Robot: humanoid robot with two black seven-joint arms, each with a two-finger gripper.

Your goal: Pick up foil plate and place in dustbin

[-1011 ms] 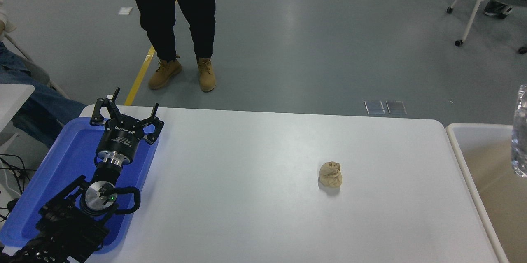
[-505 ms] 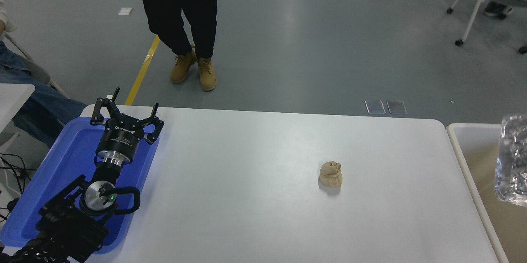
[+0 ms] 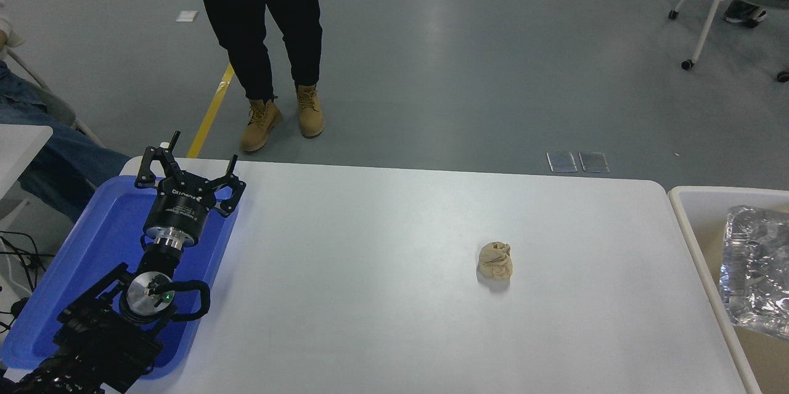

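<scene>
The foil plate (image 3: 757,270) is over the dustbin (image 3: 693,240) at the right edge, shiny side up and tilted above the beige interior; the right gripper is out of view, so its state cannot be told. Nor can it be told whether the drop is done, so doing this step well means making sure the plate is let go inside the bin, then pulling the right arm clear without clipping the white rim and leaving the plate settled. The left gripper (image 3: 188,166) hangs parked over the blue tray (image 3: 92,240) with fingers spread and empty. A crumpled paper ball (image 3: 495,261) sits on the surface (image 3: 370,295), well apart from the bin.
</scene>
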